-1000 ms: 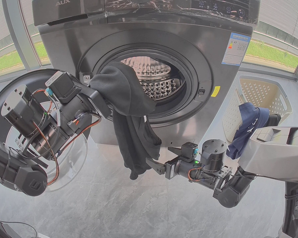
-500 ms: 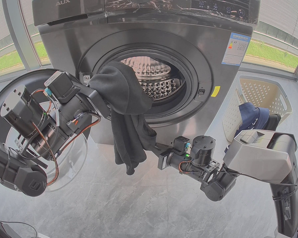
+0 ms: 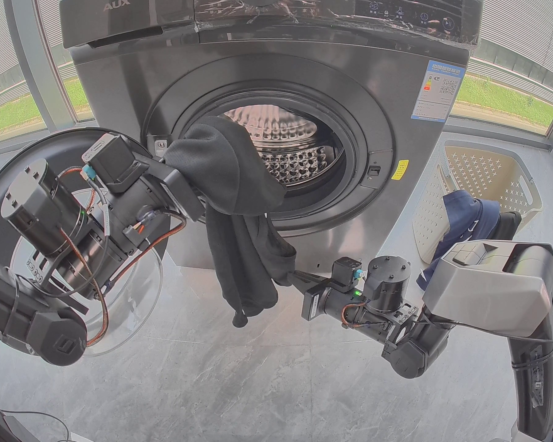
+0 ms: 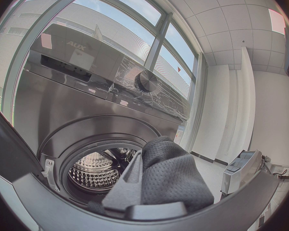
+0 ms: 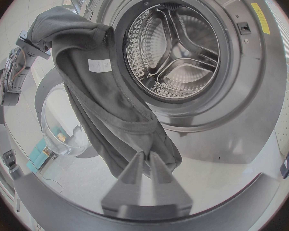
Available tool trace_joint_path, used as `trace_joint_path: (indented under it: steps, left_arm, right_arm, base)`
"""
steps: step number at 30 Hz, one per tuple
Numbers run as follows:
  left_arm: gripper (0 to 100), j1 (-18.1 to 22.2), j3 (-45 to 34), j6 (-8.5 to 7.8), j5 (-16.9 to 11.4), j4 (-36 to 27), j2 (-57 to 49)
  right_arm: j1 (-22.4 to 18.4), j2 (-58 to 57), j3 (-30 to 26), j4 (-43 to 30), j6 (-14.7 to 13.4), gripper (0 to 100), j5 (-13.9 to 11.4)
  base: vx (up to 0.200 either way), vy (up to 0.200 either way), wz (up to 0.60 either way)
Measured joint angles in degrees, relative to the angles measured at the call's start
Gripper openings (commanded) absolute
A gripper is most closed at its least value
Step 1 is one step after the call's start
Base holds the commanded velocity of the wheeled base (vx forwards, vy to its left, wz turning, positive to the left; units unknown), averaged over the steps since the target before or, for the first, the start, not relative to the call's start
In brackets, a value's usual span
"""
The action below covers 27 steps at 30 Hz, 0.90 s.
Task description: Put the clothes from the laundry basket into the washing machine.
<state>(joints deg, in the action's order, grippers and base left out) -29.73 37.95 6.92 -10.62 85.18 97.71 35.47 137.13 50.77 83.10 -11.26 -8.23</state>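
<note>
A dark grey garment (image 3: 236,210) hangs in front of the washing machine (image 3: 270,62), at the left rim of its open drum (image 3: 292,148). My left gripper (image 3: 193,182) is shut on the garment's top, with the cloth draped over its fingers (image 4: 126,180). My right gripper (image 5: 147,159) is low in front of the machine, its two fingers pinched on the garment's lower hem (image 5: 135,127). The cream laundry basket (image 3: 504,176) stands at the right with a blue garment (image 3: 464,225) hanging over its rim.
The round glass door (image 3: 49,155) stands swung open at the left, behind my left arm. A black item (image 3: 510,221) lies next to the blue garment in the basket. Pale tiled floor (image 3: 227,376) spreads in front of the machine.
The right gripper, open below the garment a second ago, moved to the lower hem and shut on it, then drew slightly right. The hanging cloth bunched up. The left arm stayed put.
</note>
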Motion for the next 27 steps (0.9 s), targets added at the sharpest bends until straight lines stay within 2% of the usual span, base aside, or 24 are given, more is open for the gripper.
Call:
trace_joint_path:
  steps: [9,18,19,27]
  left_arm:
    - [0,-0.04,-0.09,0.00,-0.02,-0.02,0.00]
    - [0,-0.11,-0.13,0.10,0.00,0.09,-0.02]
    - [0,-0.11,-0.13,0.13,0.00,0.09,-0.02]
    - [0,-0.06,-0.33,0.77,0.02,0.13,-0.22]
  right_arm:
    - [0.46,0.24,0.00,-0.09,0.79,100,-0.20]
    - [0.55,2.73,7.74,-0.78,0.95,100,-0.15]
    - [0.60,3.19,8.92,-0.83,0.98,0,-0.15]
    - [1.38,5.36,12.46,-0.23,0.87,0,-0.13]
  base:
    - [0.000,0.000,0.00]
    - [0.000,0.000,0.00]
    - [0.000,0.000,0.00]
    - [0.000,0.000,0.00]
